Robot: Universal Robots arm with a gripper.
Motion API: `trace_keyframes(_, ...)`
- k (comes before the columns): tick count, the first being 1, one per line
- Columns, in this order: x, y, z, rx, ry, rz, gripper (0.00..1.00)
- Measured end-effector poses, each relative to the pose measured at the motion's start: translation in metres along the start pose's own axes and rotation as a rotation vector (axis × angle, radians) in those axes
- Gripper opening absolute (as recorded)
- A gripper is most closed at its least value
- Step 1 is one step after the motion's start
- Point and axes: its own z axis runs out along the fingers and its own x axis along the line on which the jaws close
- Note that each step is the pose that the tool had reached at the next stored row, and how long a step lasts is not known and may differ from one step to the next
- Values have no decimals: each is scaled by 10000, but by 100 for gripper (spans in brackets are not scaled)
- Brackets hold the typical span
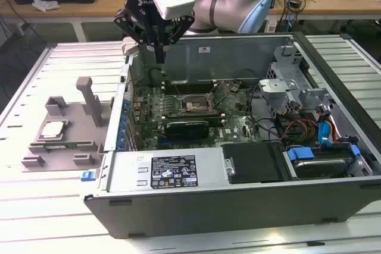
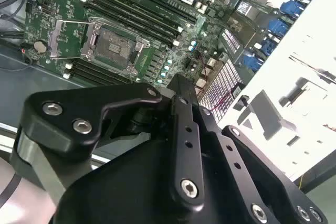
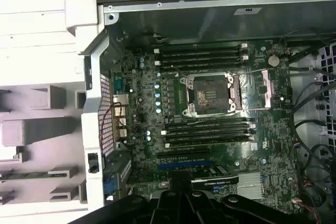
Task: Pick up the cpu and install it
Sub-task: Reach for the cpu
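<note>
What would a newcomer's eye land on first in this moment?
The open computer case lies on its side in the middle of the exterior view, and the black gripper hangs above its far wall, toward that view's left. In the first wrist view, the cpu socket on the green motherboard sits empty. The cpu lies in the grey tray outside the case, at the exterior view's left.

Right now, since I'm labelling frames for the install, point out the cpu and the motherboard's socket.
cpu [image 1: 53, 129], exterior view, middle of its metal top.
socket [image 3: 210, 94], first wrist view, centre of its open recess.
</note>
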Motion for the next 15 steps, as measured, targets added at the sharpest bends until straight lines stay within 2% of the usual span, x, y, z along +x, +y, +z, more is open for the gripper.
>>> trace_keyframes(15,0,0,0,0,0,0,11)
